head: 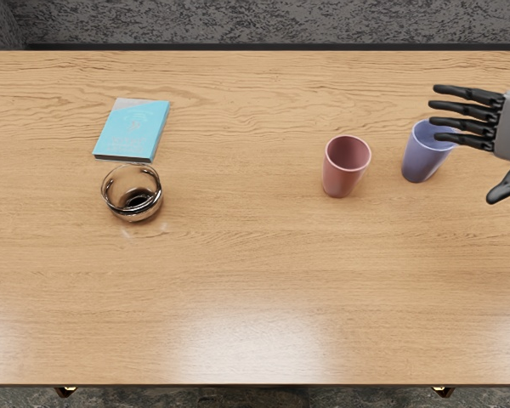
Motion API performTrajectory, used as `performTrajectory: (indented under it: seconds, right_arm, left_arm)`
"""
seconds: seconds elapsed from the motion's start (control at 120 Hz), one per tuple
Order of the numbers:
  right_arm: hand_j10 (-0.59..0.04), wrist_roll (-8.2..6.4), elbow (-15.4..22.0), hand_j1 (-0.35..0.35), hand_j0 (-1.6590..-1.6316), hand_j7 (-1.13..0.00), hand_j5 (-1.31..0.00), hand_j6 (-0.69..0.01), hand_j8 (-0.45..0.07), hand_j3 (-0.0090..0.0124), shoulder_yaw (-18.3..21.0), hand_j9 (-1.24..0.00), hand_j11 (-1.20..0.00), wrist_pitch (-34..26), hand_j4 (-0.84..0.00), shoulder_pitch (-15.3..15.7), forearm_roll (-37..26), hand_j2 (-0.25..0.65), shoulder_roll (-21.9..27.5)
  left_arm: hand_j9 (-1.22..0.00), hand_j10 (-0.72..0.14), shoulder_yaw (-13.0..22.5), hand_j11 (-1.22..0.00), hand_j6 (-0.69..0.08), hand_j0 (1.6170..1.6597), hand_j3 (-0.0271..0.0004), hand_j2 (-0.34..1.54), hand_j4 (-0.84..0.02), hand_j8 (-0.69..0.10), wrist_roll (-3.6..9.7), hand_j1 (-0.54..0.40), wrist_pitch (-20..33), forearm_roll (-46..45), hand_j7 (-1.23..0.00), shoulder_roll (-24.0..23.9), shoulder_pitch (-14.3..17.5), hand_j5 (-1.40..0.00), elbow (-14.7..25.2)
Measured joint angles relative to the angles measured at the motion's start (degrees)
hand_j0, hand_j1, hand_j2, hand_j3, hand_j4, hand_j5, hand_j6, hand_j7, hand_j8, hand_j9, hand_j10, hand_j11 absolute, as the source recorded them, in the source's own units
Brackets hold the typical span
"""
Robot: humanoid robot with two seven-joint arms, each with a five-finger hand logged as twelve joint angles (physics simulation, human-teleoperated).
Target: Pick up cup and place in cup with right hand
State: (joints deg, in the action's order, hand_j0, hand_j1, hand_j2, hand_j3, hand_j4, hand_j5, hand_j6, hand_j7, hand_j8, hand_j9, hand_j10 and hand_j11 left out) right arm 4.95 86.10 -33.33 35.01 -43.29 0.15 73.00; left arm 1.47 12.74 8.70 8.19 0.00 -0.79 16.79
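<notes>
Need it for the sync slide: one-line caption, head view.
Open right hand near the blue cup, pink cup beside it, glass bowl and book farther left.

The surface (pixel 238 280) is light brown grained wood with a glossy sheen near its front edge. The tapered pink cup (pixel 342 178) and tapered blue-violet cup (pixel 418 161) look like smooth, softly shining plastic. The round clear bowl (pixel 134 207) seems glossy glass. The right hand (pixel 464 155) has smooth black fingers, plastic or metal, I can't tell.
</notes>
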Motion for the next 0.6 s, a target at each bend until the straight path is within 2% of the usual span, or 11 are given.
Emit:
performTrajectory:
  seconds: [0.183, 0.267, 0.342, 0.383, 0.467, 0.542, 0.6]
  right_arm:
    - [0.000, 0.22, -0.6, -0.349, -1.6580, 0.00, 0.00, 0.001, 0.000, 0.0000, 0.1, 0.00, 0.00, 0.0, 0.000, -0.4, 0.0, 0.002, -0.6]
    - [0.000, 0.41, -0.7, -0.349, -1.6580, 0.00, 0.00, 0.001, 0.001, 0.0000, 0.2, 0.00, 0.00, 0.0, 0.000, -3.0, -1.8, 0.002, -3.3]
    - [0.000, 0.89, -0.8, -0.349, -1.6580, 0.00, 0.00, 0.001, 0.001, 0.0000, 0.2, 0.00, 0.00, 0.0, 0.000, -6.9, -6.2, 0.002, -7.2]
    - [0.000, 3.42, -0.8, -0.349, -1.6580, 0.00, 0.00, 0.001, 0.000, 0.0000, 0.1, 0.00, 0.00, 0.0, 0.000, -8.8, -9.3, 0.002, -9.9]
    - [0.000, 10.62, -0.7, -0.349, -1.6580, 0.00, 0.00, 0.000, 0.000, 0.0000, 0.2, 0.00, 0.00, -1.7, -0.001, -13.4, -16.6, 0.002, -15.7]
    - [-0.001, 16.11, -0.6, -0.349, -1.6580, 0.00, 0.00, -0.001, -0.001, 0.0000, 0.3, 0.00, 0.00, -6.9, -0.001, -17.6, -23.7, 0.002, -19.9]
    - [-0.001, 21.12, -0.6, -0.349, -1.6581, 0.00, 0.00, -0.001, -0.001, 0.0000, 1.6, 0.00, 0.00, -12.1, -0.001, -21.1, -29.9, 0.002, -24.0]
  left_arm:
    - [0.00, 0.000, 0.0, 0.00, 0.000, 1.6581, -0.0002, 0.00, 0.000, 0.000, 0.00, 0.349, 0.0, 0.0, 0.00, 0.0, 0.0, 0.00, 0.0]
    - [0.00, 0.000, 0.0, 0.00, 0.000, 1.6581, -0.0002, 0.00, 0.000, 0.000, 0.00, 0.349, 0.0, 0.0, 0.00, 0.0, 0.0, 0.00, 0.0]
    - [0.00, 0.000, 0.0, 0.00, 0.000, 1.6581, -0.0002, 0.00, 0.000, 0.000, 0.00, 0.349, 0.0, 0.0, 0.00, 0.0, 0.0, 0.00, 0.0]
    - [0.00, 0.000, 0.0, 0.00, 0.000, 1.6581, -0.0002, 0.00, 0.000, 0.000, 0.00, 0.349, 0.0, 0.0, 0.00, 0.0, 0.0, 0.00, 0.0]
    - [0.00, 0.000, 0.0, 0.00, 0.000, 1.6581, -0.0002, 0.00, 0.000, 0.000, 0.00, 0.349, 0.0, 0.0, 0.00, 0.0, 0.0, 0.00, 0.0]
    - [0.00, 0.000, 0.0, 0.00, 0.000, 1.6581, -0.0002, 0.00, 0.000, 0.000, 0.00, 0.349, 0.0, 0.0, 0.00, 0.0, 0.0, 0.00, 0.0]
    - [0.00, 0.000, 0.0, 0.00, 0.000, 1.6581, -0.0001, 0.00, 0.000, 0.000, 0.00, 0.349, 0.0, 0.0, 0.00, 0.0, 0.0, 0.00, 0.0]
